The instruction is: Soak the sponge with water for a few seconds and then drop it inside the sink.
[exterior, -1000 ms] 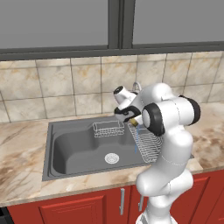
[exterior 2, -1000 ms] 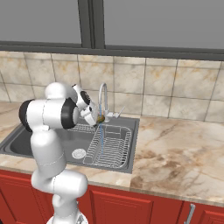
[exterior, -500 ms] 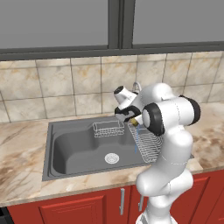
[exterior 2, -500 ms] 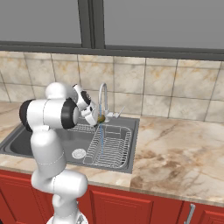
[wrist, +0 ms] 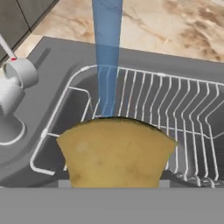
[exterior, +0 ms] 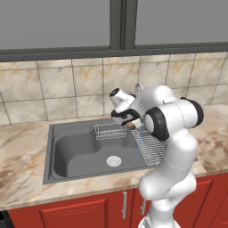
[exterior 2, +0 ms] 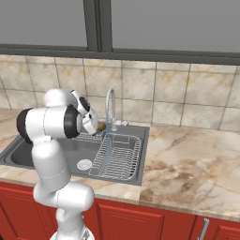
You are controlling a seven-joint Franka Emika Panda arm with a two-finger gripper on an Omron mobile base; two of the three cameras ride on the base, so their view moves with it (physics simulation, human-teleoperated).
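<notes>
From left to right in the left base view: a marble counter (exterior: pixel 22 156) is seen bordering the sink (exterior: pixel 73 149), a dark grey basin whose floor lies open around the round silver drain (exterior: pixel 113 160). A small wire basket (exterior: pixel 109 132) is hung at the basin's rear rim. Right of the drain, the water (exterior: pixel 138 141) is seen as a thin pale-blue stream falling along the left edge of the wire dish rack (exterior: pixel 149 144), which occupies the basin's right part.

The gripper (exterior: pixel 132 123) is held above the line where the open basin meets the rack, near the faucet (exterior 2: pixel 110 107). Its jaws are closed on the sponge (wrist: pixel 116 151); the fingertips themselves are hidden behind it in the hand view. The sponge is shown as a mustard-yellow, mottled block with a rounded upper edge and sides pinched inward toward the bottom. In the hand view the stream meets the sponge's upper edge, with the rack's wires directly behind it. Free room is left toward the basin on the left; the rack lies beneath and to the right, and the faucet base (wrist: pixel 13 94) stands close at the rear.

Beige tiles (exterior: pixel 58 89) cover the wall under a dark-framed window (exterior: pixel 118 24). Red cabinet doors (exterior 2: pixel 145 222) are fitted below the counter.
</notes>
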